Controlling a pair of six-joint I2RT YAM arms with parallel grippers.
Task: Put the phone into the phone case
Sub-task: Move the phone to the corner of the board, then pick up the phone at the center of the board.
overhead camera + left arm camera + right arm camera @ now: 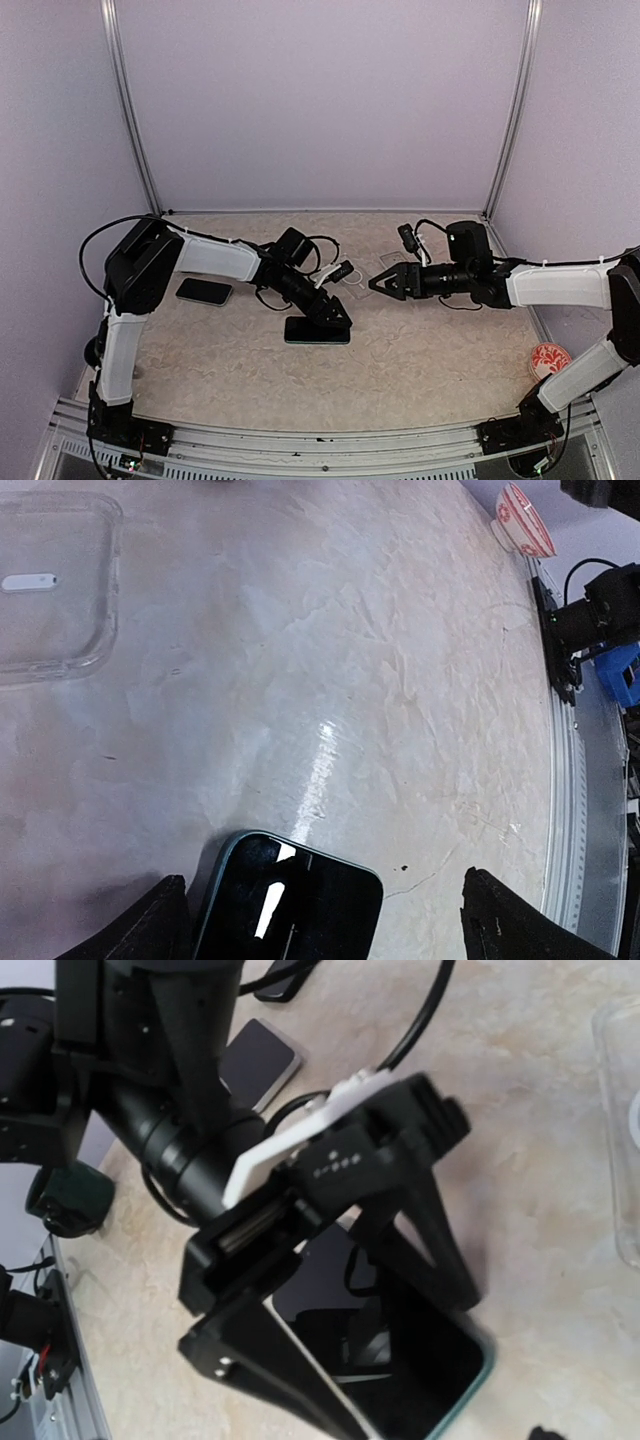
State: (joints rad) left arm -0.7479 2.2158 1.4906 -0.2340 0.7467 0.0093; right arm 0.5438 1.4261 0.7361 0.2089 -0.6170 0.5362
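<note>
Between the wide-apart jaws of the left gripper point(328, 318) lies the phone point(300, 900), a glossy black slab with rounded corners and a teal edge, flat on the marbled beige table point(400, 680). Beyond the phone, clear of it, rests the thin transparent phone case point(60, 590). Above and right of the phone hovers the right gripper point(380, 284), jaws apart. A second dark phone point(204, 291) lies to the phone's left, and a red-patterned bowl point(549, 360) sits far to its right.

place: lab test cell | signs: bare walls point(320, 100); aluminium frame posts point(130, 110); base rail point(300, 437)
</note>
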